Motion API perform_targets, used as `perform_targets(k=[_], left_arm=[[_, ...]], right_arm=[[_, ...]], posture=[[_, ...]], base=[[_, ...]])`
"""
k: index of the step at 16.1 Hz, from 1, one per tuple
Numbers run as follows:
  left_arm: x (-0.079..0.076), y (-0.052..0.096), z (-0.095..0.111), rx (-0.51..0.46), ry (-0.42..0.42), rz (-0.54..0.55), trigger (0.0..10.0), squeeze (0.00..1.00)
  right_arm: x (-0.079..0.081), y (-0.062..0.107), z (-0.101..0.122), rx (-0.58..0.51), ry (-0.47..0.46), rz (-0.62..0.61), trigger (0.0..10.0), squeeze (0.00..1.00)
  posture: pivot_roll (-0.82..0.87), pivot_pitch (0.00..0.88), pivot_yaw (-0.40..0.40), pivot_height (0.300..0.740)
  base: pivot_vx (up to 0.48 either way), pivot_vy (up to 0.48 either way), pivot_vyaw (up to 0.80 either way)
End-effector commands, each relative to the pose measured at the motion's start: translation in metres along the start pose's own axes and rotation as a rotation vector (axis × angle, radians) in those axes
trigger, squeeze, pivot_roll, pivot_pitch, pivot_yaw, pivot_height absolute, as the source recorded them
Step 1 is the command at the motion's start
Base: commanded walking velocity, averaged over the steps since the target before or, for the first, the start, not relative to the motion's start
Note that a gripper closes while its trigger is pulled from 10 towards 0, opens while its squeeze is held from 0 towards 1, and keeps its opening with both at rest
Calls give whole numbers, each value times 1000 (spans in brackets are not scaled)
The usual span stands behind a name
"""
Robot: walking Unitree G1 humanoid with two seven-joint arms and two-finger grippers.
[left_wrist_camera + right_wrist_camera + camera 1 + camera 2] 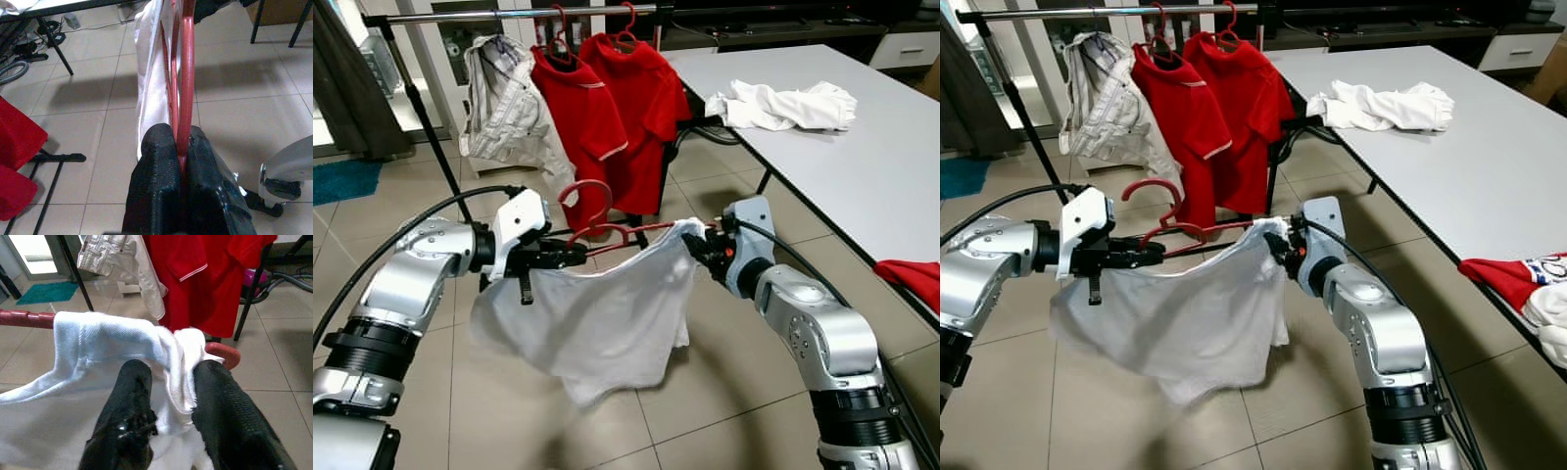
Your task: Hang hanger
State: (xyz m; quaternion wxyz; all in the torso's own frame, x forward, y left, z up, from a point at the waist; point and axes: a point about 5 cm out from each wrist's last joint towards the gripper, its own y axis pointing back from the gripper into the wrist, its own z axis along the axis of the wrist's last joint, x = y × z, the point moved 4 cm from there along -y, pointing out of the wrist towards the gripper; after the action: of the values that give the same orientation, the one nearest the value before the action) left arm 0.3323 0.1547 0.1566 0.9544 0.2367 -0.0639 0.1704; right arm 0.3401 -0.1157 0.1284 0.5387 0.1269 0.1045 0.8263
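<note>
We see both arms raised and bent inward at chest height, forearms roughly level, holding a red hanger (607, 233) between them over the tiled floor (724, 392). A white garment (597, 323) is draped on the hanger and hangs down below it.

Left end effector (570, 257): points right, fingers (161, 191) pressed together on the hanger's left end; in the left wrist view the red bar runs out from between the two pads. Elbow out to the left, wrist level.

Right end effector (697, 245): points left toward the other one, elbow low and to the right. In the right wrist view its fingers (215, 406) stand open around a bunched fold of the white garment at the hanger's right shoulder; the red tip of the hanger pokes out just beyond.

The hook stands upright at centre, not on any rail.

Far behind, a rail (509, 15) carries two red shirts (607, 108) and a pale jacket (504, 98). To the right, a counter (862, 166) holds a crumpled white cloth (783, 106) far and a red cloth (913, 276) at its near edge.
</note>
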Motion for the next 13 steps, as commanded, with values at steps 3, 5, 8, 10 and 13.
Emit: perform_targets(k=[3,5,8,10,13], left_arm=[[0,4,12,-35,-31,-6,0,0],[0,5,12,-33,-32,-6,0,0],[1,5,11,-28,-32,1,0,0],[2,5,11,-24,-33,7,0,0],[3,6,8,-8,-36,15,0,0]], right_arm=[[-7,1,-2,1,6,-22,0,0],[-9,0,-2,0,9,-26,0,0],[-13,1,-2,0,31,-43,0,0],[-15,1,-2,-2,35,-51,0,0],[-20,1,1,-12,49,-71,0,0]], posture=[[-107,0,10,740],[-107,0,9,740],[-108,0,8,740],[-107,0,8,740],[-108,0,8,740]], base=[[0,0,0],[0,0,0],[0,0,0],[0,0,0],[0,0,0]])
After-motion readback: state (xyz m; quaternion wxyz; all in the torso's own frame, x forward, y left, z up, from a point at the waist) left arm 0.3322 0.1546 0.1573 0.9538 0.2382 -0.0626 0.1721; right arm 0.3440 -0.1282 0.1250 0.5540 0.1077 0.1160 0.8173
